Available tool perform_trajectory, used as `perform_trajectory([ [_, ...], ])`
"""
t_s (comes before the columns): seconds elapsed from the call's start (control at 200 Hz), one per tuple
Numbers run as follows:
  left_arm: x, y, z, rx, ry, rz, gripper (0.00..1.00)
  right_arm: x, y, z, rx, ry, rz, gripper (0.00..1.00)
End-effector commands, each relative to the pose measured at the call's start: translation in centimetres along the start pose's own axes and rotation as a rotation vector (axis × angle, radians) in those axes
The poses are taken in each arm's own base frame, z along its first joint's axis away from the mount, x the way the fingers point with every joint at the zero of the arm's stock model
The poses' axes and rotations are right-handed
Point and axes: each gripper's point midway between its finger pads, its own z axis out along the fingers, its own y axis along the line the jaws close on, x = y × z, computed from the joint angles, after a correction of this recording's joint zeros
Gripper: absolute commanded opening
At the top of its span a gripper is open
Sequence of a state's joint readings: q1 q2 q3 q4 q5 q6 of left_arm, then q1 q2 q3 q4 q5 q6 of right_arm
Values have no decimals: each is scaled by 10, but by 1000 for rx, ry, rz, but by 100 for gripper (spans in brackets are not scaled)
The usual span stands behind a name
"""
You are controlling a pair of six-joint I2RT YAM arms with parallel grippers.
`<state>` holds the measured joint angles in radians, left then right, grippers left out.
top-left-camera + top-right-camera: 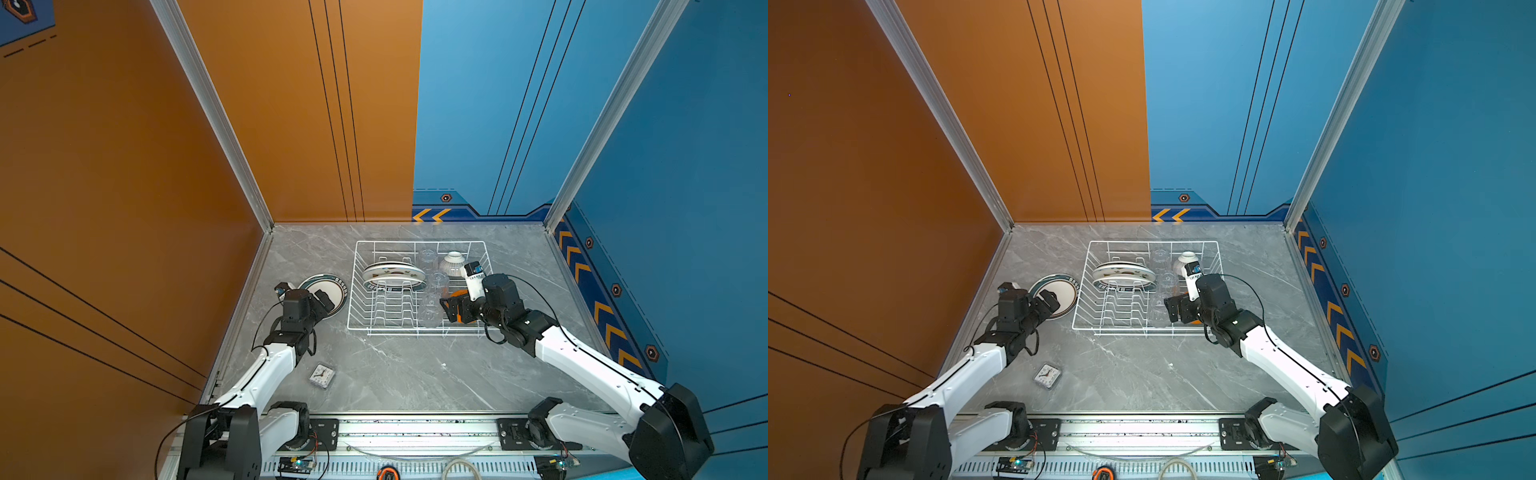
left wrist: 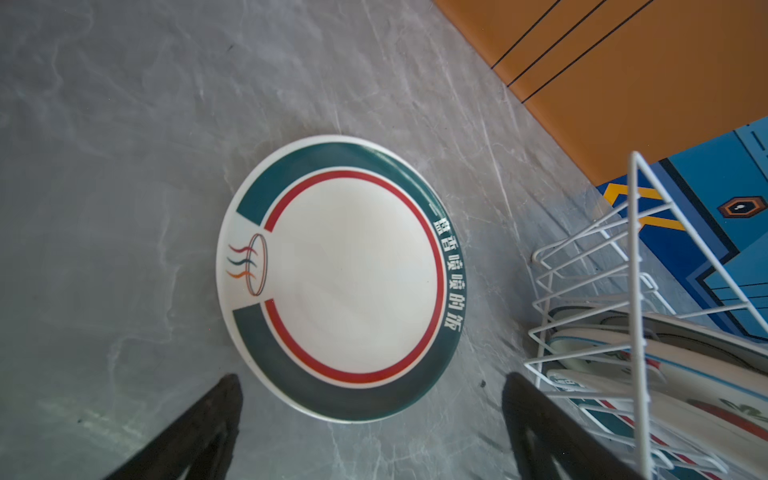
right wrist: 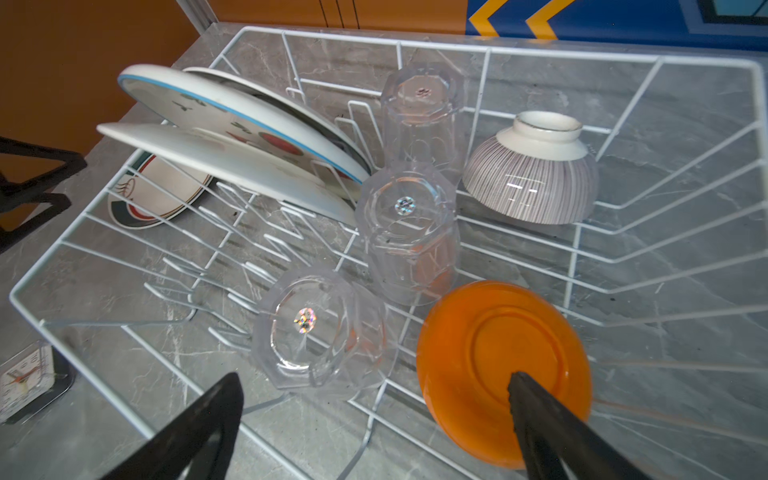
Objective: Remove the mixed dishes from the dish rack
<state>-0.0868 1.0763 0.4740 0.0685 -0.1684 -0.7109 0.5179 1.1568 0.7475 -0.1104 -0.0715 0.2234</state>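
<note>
one plate (image 2: 353, 270) with a green and red rim lies flat on the grey table (image 2: 124, 166), just beside the left side of the dish rack (image 1: 419, 242) and outside it. your left gripper (image 2: 372, 384) hovers over the plate's near edge, jaws spread wide with nothing held between them, and its fingers (image 2: 199, 424) show dark at either side of the rim

inside the rack, at least two leaning plates (image 3: 232, 166) rest tilted in the zigzag dividers at the far left. three clear tumblers (image 3: 409, 232) stand upside down in a row down the middle. a ribbed bowl (image 3: 532, 174) sits upside down in the far right part. an orange bowl (image 3: 490, 353) lies upside down in the near right part, just beside the nearest tumbler

your right gripper (image 3: 376, 380) is over that near right part with its jaws wide and empty. one finger (image 3: 540, 415) crosses in front of the orange bowl and the other sits in front of the nearest tumbler; you cannot tell whether either one touches

a small square clock (image 1: 322, 376) lies on the table near your left arm, well apart from the rack
</note>
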Motion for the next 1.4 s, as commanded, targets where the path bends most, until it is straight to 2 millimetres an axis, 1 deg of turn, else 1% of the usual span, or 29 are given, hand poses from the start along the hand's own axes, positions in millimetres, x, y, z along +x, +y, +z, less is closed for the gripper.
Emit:
perform_trajectory([
  [0.0,-19,3,-6,-107,-109,103,98,-15,-17,10,49,-82,5,100],
  [0.075,-20,-12,-3,-96,-115,157,98,-14,-25,17,75,-84,11,100],
  [0.15,-22,-26,-2,-90,-123,209,98,-16,-29,20,94,-87,7,100],
  [0.24,-26,-36,0,-94,-135,246,98,-17,-31,23,102,-93,8,100],
  [0.35,-31,-42,4,-103,-144,274,98,-17,-34,28,107,-93,18,100],
  [0.496,-34,-51,15,-87,-151,273,98,-11,-37,37,118,-54,21,100],
  [0.576,-32,-56,21,-78,-133,267,98,-9,-36,39,114,-30,23,100],
  [0.671,-29,-59,23,-63,-120,249,98,-5,-33,37,102,-6,28,100],
  [0.771,-30,-64,19,-35,-117,240,98,0,-25,35,77,14,18,100],
  [0.916,-31,-72,8,21,-114,223,98,3,-8,28,58,26,-26,100],
  [1.066,-28,-74,0,48,-88,212,98,9,8,23,29,35,-62,100],
  [1.281,-22,-78,-5,92,-62,188,98,17,31,26,-23,62,-127,100],
  [1.396,-21,-81,-9,112,-61,190,98,13,45,26,-71,55,-150,97],
])
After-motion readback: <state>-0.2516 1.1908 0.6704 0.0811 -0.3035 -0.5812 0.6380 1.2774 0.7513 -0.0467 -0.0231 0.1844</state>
